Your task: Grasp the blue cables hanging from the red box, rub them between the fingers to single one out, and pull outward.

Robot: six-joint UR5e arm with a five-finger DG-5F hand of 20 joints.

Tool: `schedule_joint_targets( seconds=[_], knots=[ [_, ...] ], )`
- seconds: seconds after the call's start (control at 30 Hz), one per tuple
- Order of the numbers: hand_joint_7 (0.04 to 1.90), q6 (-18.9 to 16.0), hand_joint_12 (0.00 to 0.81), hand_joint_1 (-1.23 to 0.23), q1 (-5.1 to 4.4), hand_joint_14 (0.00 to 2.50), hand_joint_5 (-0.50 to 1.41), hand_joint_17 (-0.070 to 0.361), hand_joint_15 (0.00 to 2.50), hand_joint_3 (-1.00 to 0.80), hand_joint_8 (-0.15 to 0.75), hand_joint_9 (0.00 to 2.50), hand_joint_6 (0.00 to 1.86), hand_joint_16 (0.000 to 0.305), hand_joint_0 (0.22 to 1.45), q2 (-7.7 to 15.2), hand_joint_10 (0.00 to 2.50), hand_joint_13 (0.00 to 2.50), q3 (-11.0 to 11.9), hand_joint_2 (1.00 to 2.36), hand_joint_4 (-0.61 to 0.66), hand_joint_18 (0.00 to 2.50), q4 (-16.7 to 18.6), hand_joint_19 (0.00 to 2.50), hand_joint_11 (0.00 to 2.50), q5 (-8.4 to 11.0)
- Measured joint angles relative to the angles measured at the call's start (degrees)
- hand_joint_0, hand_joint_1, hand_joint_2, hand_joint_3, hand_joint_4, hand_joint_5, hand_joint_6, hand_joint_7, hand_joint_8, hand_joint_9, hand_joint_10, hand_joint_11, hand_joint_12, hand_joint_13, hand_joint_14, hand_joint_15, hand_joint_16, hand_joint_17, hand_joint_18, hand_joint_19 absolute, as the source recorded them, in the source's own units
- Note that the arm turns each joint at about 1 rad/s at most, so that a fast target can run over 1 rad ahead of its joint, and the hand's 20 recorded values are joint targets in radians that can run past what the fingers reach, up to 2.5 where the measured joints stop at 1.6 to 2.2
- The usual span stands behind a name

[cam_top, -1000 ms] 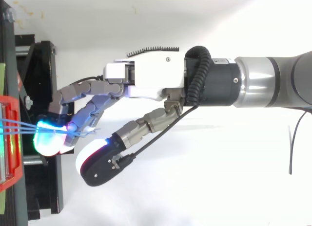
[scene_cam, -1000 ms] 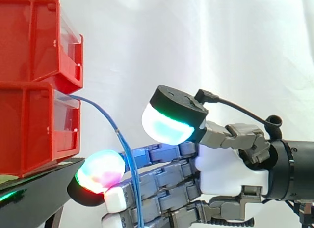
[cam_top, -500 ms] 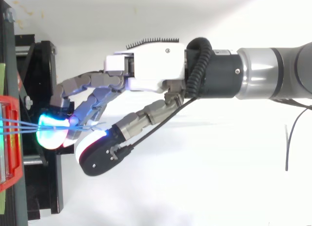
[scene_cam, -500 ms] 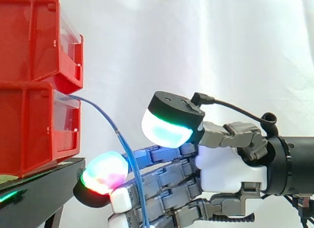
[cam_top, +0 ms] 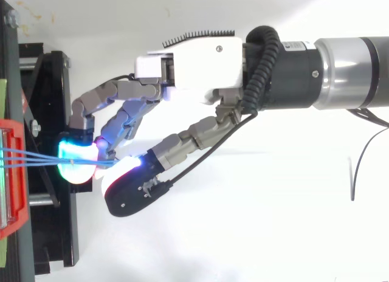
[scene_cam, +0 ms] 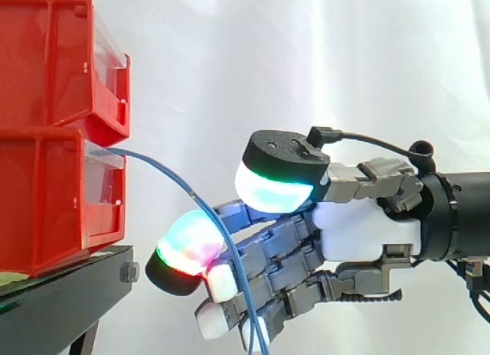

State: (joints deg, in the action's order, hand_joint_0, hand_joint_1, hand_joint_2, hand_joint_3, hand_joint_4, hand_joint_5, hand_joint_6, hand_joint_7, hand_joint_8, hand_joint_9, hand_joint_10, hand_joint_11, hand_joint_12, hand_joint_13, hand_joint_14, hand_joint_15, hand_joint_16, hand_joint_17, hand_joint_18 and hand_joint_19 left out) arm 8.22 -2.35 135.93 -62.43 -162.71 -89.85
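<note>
Where the work stands before a white curtain, the holdings run as follows.

Arm: enters from the right, held level, wrist toward the bins.

Red bins, stacked pair, left edge: upper bin; lower red box, the source of the cables. Both sit on a black stand.

Hand: closing round the blue cables, fingers curled toward the box with the thumb brought across from the other side. The thumb pad glows cyan and green above; a finger pad glows red and green below, just off the stand's edge. The pinch is not yet made.

Blue cables: leave the lip of the lower box, arc outward and down, then pass among the fingers and hang below them. From above, separate strands fan from the box and converge over the finger pad toward the thumb.

Step, as judged: grasp not yet made, strands among the fingers but not singled out. The next move calls for closing thumb against finger and rolling until one strand is kept, then a draw to the right.

Room: tight on the left, the fingertips near the stand and the box front; open and unobstructed on the right, along the arm's own line.
</note>
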Motion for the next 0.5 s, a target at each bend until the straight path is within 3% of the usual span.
schedule_joint_targets(
  seconds=[0.17,0.5],
  knots=[
    [1.04,1.9,0.347,-0.75,-0.13,0.01,-0.19,0.096,0.43,-0.31,0.234,0.61,0.84,0.042,0.60,-0.2,0.01,0.65,0.0,1.01,0.22,0.60,-0.5,0.63,0.42,-0.02],
    [1.10,2.0,0.352,-0.75,0.61,0.01,-0.15,0.097,0.44,-0.50,0.250,0.68,0.81,0.043,0.56,-0.2,0.01,0.69,0.0,1.00,0.24,0.62,-2.1,0.62,0.44,0.12]
  ],
)
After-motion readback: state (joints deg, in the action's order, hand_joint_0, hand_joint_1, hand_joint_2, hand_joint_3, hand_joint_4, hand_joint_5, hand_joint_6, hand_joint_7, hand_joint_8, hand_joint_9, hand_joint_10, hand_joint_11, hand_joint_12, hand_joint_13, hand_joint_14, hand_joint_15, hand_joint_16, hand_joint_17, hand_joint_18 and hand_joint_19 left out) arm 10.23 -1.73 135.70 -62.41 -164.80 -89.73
